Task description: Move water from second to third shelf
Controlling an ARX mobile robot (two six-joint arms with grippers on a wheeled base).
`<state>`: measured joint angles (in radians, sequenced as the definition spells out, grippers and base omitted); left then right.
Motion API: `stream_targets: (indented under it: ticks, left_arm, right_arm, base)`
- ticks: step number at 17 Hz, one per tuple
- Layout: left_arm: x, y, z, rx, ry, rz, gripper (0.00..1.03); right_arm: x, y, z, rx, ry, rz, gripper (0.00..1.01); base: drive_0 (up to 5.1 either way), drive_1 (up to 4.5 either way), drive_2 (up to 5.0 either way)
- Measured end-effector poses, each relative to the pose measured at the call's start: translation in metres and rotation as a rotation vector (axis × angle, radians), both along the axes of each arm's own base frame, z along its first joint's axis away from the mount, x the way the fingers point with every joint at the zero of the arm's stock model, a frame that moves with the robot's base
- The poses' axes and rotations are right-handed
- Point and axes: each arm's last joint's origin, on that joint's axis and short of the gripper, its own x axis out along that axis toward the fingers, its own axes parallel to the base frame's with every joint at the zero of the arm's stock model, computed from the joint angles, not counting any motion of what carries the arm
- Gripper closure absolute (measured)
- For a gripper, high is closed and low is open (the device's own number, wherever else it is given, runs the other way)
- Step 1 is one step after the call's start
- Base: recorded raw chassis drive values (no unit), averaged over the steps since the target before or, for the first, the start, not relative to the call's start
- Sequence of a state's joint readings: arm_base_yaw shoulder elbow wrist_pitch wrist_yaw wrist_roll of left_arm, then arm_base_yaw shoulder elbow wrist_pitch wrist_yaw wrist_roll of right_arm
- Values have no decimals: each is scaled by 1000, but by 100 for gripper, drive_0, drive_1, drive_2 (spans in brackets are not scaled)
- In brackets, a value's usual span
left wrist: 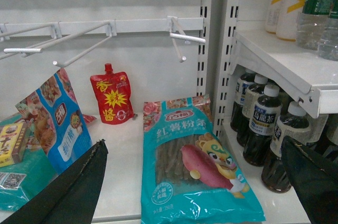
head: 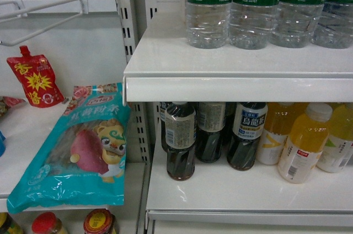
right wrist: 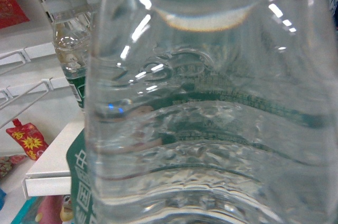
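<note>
Looks like early days here. Seeing a row of water bottles (head: 256, 8) lined along the front edge of the upper shelf (head: 237, 60), with one water bottle (right wrist: 211, 129) filling the right wrist view, right up against the lens. Can't spot the right gripper anywhere, so can't tell whether it's clamped on or not. Left gripper (left wrist: 194, 145) spread wide, holding nothing. Nothing but tea bottles (head: 180, 140) and yellow drinks (head: 303, 143) down on the lower shelf (head: 231, 190). Guessing grab, carry and set-down all left to do.

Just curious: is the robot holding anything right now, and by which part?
Left pincer is open and empty. The right one is out of view; a water bottle fills its camera, so a hold cannot be told.
</note>
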<state>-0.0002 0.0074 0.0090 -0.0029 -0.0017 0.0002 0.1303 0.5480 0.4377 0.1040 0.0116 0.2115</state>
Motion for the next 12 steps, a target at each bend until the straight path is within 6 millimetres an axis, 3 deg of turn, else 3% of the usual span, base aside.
stream_targets:
  ticks: [8, 9, 12]
  left_arm:
    - [0, 0, 0, 0, 0, -1, 5]
    - [0, 0, 0, 0, 0, 0, 5]
    - [0, 0, 0, 0, 0, -1, 5]
  right_arm:
    - [0, 0, 0, 0, 0, 1, 59]
    - [2, -1, 3, -31, 144, 69, 59]
    - [35, 7, 0, -125, 177, 148, 59]
  base:
    - [0, 0, 0]
    - [0, 0, 0]
    - [0, 0, 0]
